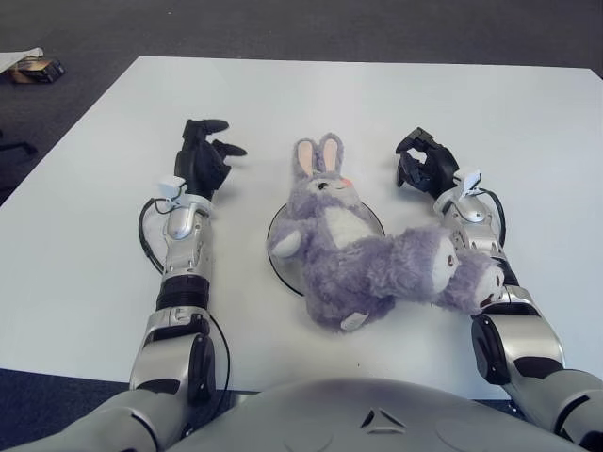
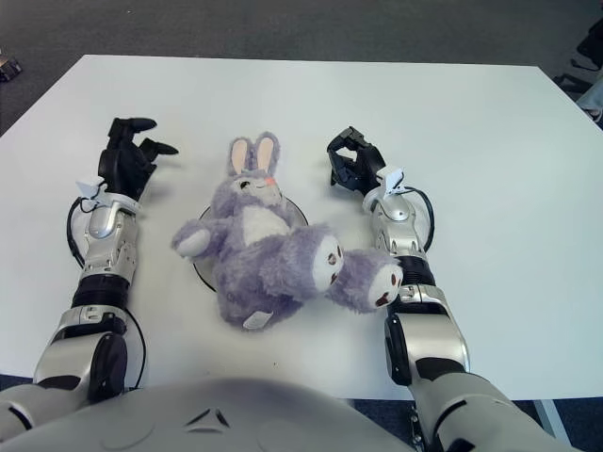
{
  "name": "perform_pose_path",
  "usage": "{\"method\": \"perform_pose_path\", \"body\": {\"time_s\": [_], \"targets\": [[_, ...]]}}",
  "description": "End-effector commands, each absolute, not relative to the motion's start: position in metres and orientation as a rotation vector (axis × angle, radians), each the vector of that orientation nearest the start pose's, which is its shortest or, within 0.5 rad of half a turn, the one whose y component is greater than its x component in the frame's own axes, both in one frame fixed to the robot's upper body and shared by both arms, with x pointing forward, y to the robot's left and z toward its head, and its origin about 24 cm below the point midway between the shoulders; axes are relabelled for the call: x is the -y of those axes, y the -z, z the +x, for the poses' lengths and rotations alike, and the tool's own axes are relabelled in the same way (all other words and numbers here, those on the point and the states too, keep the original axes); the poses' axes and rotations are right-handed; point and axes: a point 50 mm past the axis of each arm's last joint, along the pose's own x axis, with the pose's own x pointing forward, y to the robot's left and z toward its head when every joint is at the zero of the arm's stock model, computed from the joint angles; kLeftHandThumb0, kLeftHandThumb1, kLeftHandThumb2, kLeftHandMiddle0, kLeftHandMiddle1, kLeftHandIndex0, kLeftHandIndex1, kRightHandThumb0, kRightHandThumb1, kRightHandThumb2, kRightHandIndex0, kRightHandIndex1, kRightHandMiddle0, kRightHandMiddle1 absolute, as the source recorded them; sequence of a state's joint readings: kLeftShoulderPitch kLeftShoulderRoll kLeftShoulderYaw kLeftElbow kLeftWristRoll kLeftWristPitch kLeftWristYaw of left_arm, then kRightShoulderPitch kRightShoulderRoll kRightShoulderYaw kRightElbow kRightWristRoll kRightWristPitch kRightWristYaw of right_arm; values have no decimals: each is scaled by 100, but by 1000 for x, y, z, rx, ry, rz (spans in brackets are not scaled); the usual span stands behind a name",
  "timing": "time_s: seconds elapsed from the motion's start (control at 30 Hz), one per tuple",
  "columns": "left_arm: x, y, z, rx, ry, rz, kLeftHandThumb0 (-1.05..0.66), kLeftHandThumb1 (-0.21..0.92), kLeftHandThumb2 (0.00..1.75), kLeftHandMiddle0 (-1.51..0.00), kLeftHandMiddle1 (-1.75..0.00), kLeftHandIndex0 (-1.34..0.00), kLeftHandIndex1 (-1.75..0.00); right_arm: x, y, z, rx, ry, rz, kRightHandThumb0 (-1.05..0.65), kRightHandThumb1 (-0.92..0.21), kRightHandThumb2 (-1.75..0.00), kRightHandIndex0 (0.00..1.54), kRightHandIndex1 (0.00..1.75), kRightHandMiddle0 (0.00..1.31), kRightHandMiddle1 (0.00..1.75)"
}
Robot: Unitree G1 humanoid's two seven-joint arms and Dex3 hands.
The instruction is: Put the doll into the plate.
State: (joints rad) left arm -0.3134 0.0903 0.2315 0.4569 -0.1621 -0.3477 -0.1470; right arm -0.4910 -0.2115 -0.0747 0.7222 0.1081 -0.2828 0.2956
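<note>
A purple plush rabbit doll (image 1: 350,247) with pink-lined ears lies on its back on a round dark-rimmed plate (image 1: 283,268) in the middle of the table. Its torso covers most of the plate. Its legs stretch to the right past the rim and press against my right forearm. My left hand (image 1: 205,158) shows to the left of the doll, apart from it, with its fingers relaxed and holding nothing. My right hand (image 1: 424,165) shows to the right of the doll's head, fingers curled on nothing.
The white table (image 1: 377,104) stretches wide behind the doll and to both sides. Dark carpet surrounds it. A small object (image 1: 33,68) lies on the floor beyond the far left corner.
</note>
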Motion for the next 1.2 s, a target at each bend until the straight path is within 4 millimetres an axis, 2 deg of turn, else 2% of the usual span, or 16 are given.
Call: {"method": "perform_pose_path", "body": {"time_s": [0.0, 0.5, 1.17], "targets": [[-198, -27, 285, 80, -84, -91, -39, 73, 81, -87, -175, -32, -175, 189, -19, 323, -100, -221, -73, -36, -82, -67, 83, 175, 26, 175], [-190, -21, 279, -13, -67, -141, -40, 59, 97, -102, -175, -40, -175, 191, -18, 325, -95, -190, -71, -37, -79, -70, 85, 175, 27, 175], [-182, -17, 282, -9, -86, -141, -40, 61, 95, -105, -175, -39, -175, 203, -19, 319, -57, -151, -82, -36, -80, -70, 84, 175, 27, 175]]}}
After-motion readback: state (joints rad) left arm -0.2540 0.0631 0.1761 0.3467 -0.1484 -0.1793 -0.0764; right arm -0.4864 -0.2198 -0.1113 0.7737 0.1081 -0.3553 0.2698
